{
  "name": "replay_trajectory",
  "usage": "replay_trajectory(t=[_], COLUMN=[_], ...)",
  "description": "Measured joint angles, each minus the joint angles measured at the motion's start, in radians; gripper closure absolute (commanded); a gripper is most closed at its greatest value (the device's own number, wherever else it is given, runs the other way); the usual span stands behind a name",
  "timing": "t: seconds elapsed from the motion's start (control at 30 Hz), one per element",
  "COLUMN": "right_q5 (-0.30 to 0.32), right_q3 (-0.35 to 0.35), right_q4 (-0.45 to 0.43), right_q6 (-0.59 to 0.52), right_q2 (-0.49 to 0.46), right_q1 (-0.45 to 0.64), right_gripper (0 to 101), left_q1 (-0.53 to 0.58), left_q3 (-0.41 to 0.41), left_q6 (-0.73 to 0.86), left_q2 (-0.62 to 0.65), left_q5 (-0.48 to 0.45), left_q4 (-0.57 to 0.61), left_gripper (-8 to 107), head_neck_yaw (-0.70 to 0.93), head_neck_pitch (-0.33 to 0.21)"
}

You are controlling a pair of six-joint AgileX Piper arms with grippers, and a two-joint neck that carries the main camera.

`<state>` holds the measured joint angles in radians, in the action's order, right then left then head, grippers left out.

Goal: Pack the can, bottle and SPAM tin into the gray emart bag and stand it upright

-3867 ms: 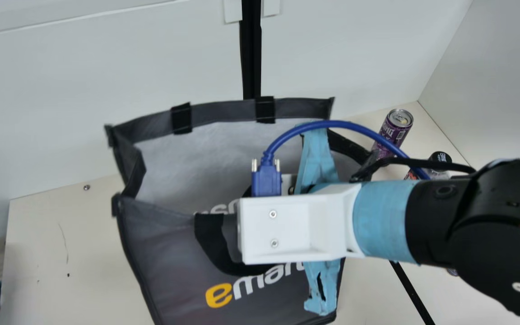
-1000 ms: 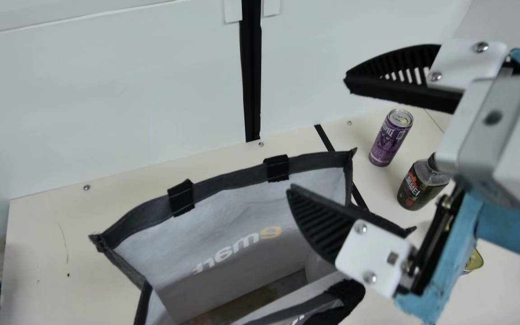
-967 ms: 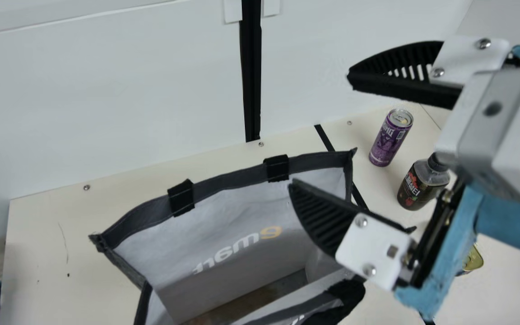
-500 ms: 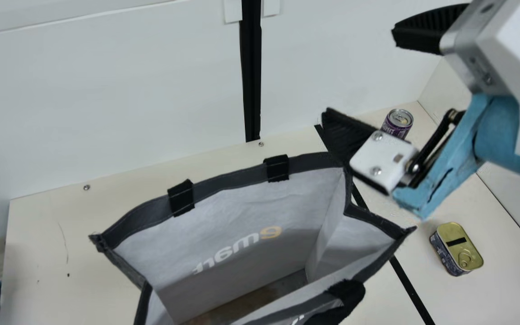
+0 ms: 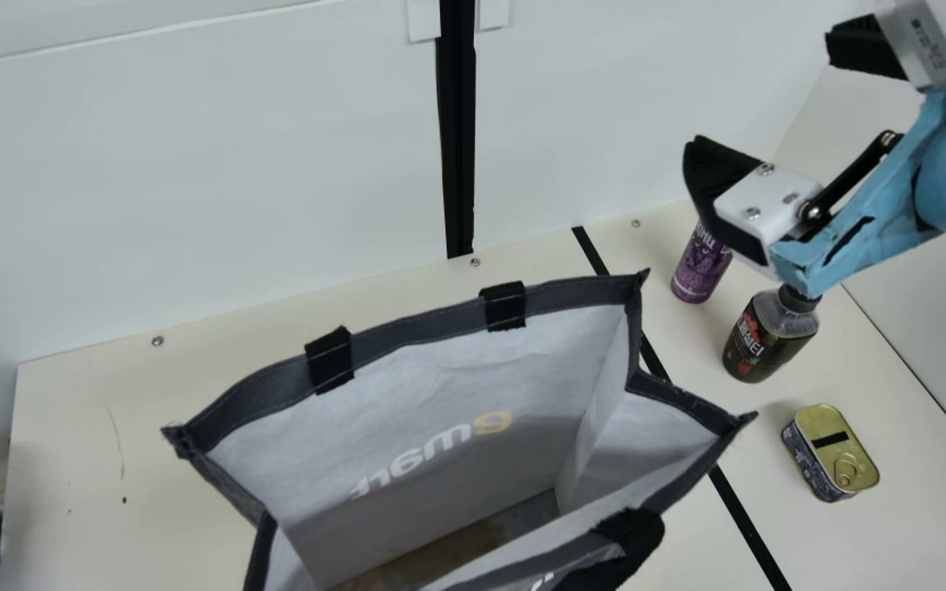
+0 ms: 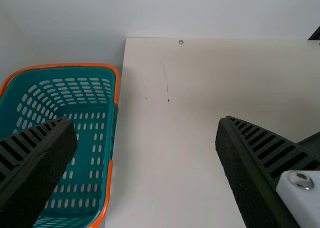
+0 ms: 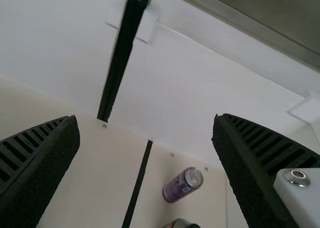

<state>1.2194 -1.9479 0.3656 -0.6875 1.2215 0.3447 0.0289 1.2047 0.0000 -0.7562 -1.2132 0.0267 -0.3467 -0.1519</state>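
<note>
Gray bag (image 5: 420, 327), upright, mouth up, can (image 5: 699, 268) and bottle (image 5: 769, 336) standing to its right, tin (image 5: 833, 450) lid-up, long axis near to far, left tool (image 6: 146, 122) and right tool (image 5: 759, 90) spread

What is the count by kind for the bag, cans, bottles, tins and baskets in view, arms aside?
Bags: 1, the gray bag, open at the top
Cans: 1, the purple can
Bottles: 1, the dark-labelled bottle
Tins: 1, the gold-lidded tin
Baskets: 1, the teal basket
Total: 5
</note>
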Motion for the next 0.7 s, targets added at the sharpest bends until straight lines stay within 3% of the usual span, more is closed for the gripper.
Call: replay_trajectory(t=[0.3, 0.7], right_q5=[0.001, 0.000], right_q3=[0.047, 0.169], right_q4=[-0.087, -0.235], right_q6=[0.050, 0.119], right_q2=[0.000, -0.022], right_q1=[0.036, 0.030], right_gripper=[6, 6], left_q1=[0.000, 0.000], left_q3=[0.000, 0.000], left_q6=[0.000, 0.000], left_q2=[0.000, 0.000], left_q5=[0.000, 0.000], left_q4=[0.000, 0.000], left_gripper=[9, 9], head_neck_yaw=[-0.002, 0.000], head_neck_pitch=[0.000, 0.000])
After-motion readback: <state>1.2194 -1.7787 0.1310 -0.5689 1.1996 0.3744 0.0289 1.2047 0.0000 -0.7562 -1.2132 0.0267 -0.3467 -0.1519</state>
